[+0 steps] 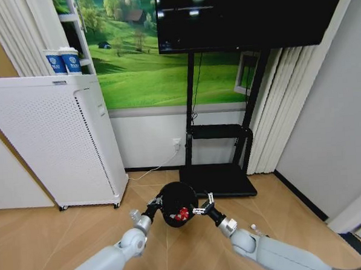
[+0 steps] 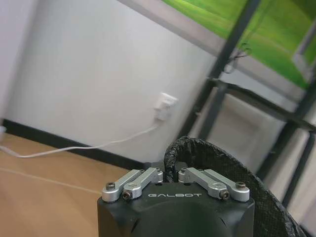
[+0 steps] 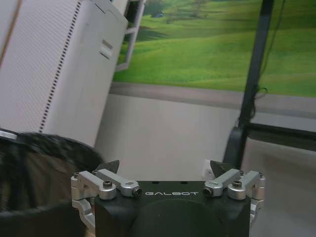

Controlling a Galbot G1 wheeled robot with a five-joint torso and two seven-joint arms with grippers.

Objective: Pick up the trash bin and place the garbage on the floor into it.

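Trash bin [image 1: 177,203] is hanging between both arms, lifted off the floor [image 1: 77,237], with red garbage [image 1: 182,215] lying inside. Left gripper [image 1: 155,203] is pinching the bin's rim at nine o'clock, fingers closed narrow around the rolled edge. Right gripper [image 1: 204,207] is sitting at three o'clock just beside the rim, jaws spread wide and carrying nothing. Keeping the rim level seems key here, so the one-sided pinch is not letting the mesh twist or spill.
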